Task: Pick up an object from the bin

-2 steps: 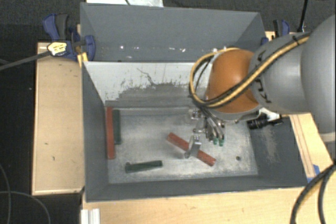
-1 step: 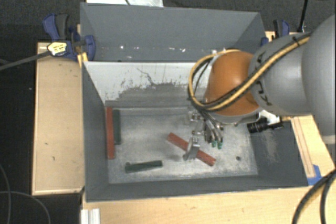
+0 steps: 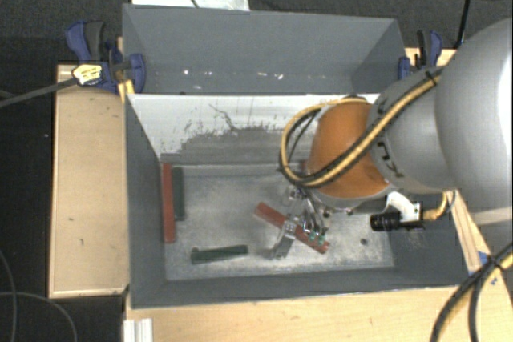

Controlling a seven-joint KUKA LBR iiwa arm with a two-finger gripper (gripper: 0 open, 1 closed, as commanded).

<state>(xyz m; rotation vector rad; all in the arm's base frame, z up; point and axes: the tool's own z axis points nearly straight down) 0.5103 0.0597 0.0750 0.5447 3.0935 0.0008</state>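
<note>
My gripper (image 3: pixel 290 231) is low in the bin's right half, under the orange wrist cover. It is right over a flat reddish-brown strip (image 3: pixel 268 214) that lies slanted on the floor, running from upper left to lower right. The strip's lower right end (image 3: pixel 319 244) carries small green marks and sticks out past the gripper. The strip's middle is hidden by the gripper. A short dark green stick (image 3: pixel 219 254) lies flat near the front wall, to the gripper's left.
A long red bar (image 3: pixel 168 203) lies along the left wall, with a dark green bar (image 3: pixel 180 192) close beside it. The arm and its cables cover the bin's right side.
</note>
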